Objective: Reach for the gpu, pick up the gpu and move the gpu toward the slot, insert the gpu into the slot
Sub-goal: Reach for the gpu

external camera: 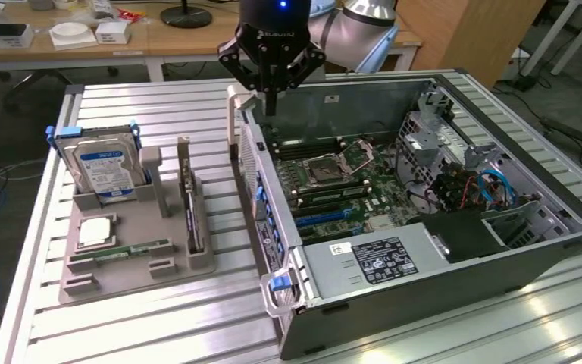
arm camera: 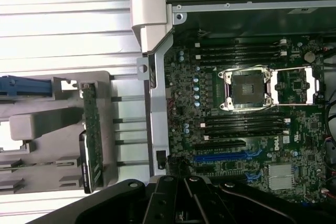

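Hanging over the left end of the open computer case [external camera: 533, 250], well above the motherboard [external camera: 362, 193], the gripper [external camera: 267, 102] has its fingers drawn together with nothing between them. The gpu [external camera: 194, 220] stands on its long edge in the grey holder tray [external camera: 119, 280] on the slatted table [external camera: 160, 326], just beside the case on the exterior view's left and well apart from the gripper; the wrist view shows it [arm camera: 92, 135] as a thin green-edged card. A hard drive [external camera: 104, 168] with a blue label stands upright in the same tray, and the motherboard's blue slot [arm camera: 223, 157] lies bare.
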### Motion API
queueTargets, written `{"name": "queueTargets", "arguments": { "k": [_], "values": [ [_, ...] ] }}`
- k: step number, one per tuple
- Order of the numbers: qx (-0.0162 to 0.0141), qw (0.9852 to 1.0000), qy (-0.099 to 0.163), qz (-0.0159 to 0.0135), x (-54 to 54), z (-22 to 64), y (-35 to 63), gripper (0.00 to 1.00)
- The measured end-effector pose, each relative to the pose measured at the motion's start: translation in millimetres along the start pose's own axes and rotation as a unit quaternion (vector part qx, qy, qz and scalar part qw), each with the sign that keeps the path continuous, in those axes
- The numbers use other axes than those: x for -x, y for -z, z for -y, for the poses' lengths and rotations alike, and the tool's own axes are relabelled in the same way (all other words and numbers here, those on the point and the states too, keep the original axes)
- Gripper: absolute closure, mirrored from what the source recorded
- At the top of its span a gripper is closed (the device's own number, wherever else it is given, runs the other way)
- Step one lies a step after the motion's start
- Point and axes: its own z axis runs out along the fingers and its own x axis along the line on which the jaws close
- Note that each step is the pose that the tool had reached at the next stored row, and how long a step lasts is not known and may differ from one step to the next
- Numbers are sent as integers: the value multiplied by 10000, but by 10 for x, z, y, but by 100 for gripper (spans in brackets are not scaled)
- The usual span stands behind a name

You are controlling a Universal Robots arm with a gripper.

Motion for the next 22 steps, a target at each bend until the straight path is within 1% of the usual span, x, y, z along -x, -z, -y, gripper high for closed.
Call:
{"name": "queueTargets", "arguments": {
  "k": [22],
  "values": [
    [0, 10000, 0, 0, -198, 25, 6, 90]
  ]
}}
